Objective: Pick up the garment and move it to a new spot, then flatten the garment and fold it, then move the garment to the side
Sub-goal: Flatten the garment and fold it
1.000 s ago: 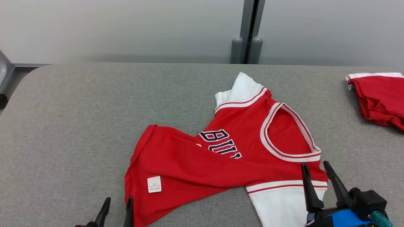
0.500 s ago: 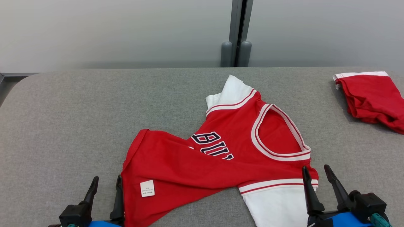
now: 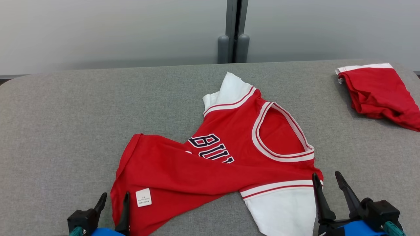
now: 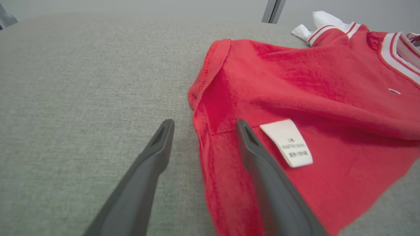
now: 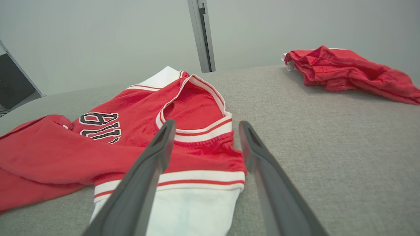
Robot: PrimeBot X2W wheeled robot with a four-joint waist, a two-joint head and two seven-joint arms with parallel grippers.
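Red jersey (image 3: 213, 170) lying crumpled, long axis running left-to-right, neckline pointing right (hem end folded over lettering). Left gripper (image 3: 115, 196), right gripper (image 3: 325, 175) both hovering, jaws standing apart.

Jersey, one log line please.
jersey: rumpled on table | left gripper: open over jersey edge | right gripper: open over sleeve | nothing held

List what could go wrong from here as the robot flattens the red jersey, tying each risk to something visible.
1. The jersey's lower part lies folded over its lettering; the open left tool, straddling that edge, may pinch both layers and drag the fold.
2. The open right tool is at the white sleeve; pulling there alone could twist the body.
3. A second red garment lies at the far right of the table; the jersey might land on it.
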